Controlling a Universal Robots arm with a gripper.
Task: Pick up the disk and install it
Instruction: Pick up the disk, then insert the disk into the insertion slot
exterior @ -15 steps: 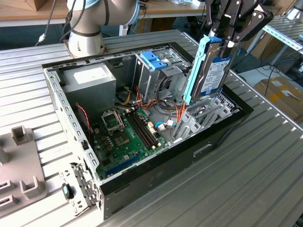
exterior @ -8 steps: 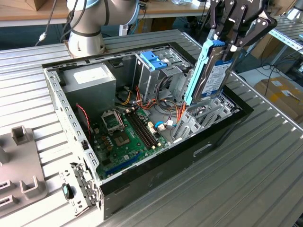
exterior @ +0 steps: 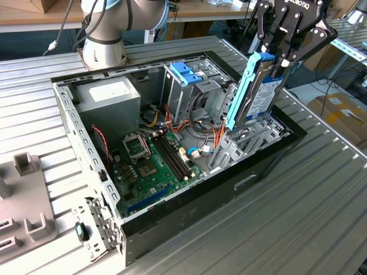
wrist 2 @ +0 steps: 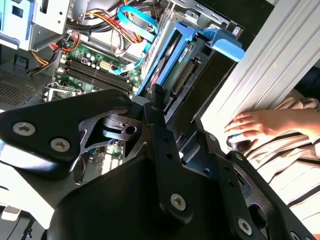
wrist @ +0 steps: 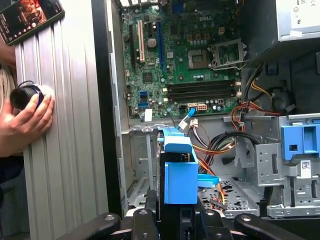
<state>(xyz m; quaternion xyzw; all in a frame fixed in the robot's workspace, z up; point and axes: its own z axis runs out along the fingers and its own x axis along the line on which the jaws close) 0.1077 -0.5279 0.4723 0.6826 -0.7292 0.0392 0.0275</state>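
Disk [exterior: 261,91] already picked up, clamped upright in gripper [exterior: 278,60], hanging over the bay at the exterior view's right end of open case [exterior: 229,189]; not yet seated. Orange cables [exterior: 218,137] crowding the bay; blue-topped drive cage [exterior: 186,71] beside; person's hand [wrist: 27,117] on table [wrist: 65,125]

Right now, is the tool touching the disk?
Touching. The exterior view shows the tool closed on the upper end of the disk, holding it on end over the open computer case.
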